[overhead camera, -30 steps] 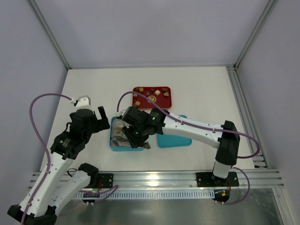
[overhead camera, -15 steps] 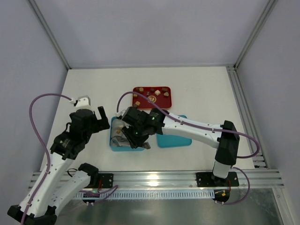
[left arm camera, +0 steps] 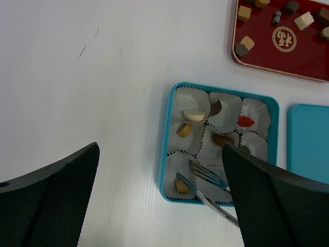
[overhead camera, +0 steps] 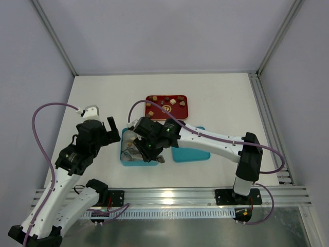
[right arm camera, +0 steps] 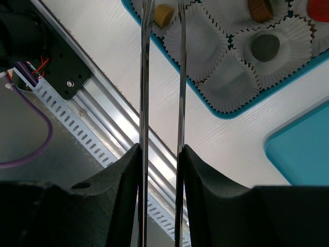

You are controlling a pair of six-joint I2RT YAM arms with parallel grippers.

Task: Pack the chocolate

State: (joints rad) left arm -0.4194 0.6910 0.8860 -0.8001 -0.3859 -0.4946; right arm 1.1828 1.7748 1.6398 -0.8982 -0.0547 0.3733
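Note:
A teal box (overhead camera: 123,160) of white paper cups holds a few chocolate pieces: tan (left arm camera: 180,186), cream (left arm camera: 194,115), dark (left arm camera: 216,107), brown (left arm camera: 222,139). More pieces lie on the red tray (overhead camera: 156,111), also in the left wrist view (left arm camera: 280,62). My right gripper (overhead camera: 149,149) is shut on metal tweezers (right arm camera: 144,77). Their tines stand apart over the box's near-left cup, with a tan piece (right arm camera: 163,14) between them. My left gripper (overhead camera: 110,128) is open and empty, hovering just left of the box (left arm camera: 171,149).
The teal lid (overhead camera: 190,153) lies flat right of the box, also in the left wrist view (left arm camera: 308,144). An aluminium rail (overhead camera: 169,195) runs along the near table edge. Frame posts stand at the back corners.

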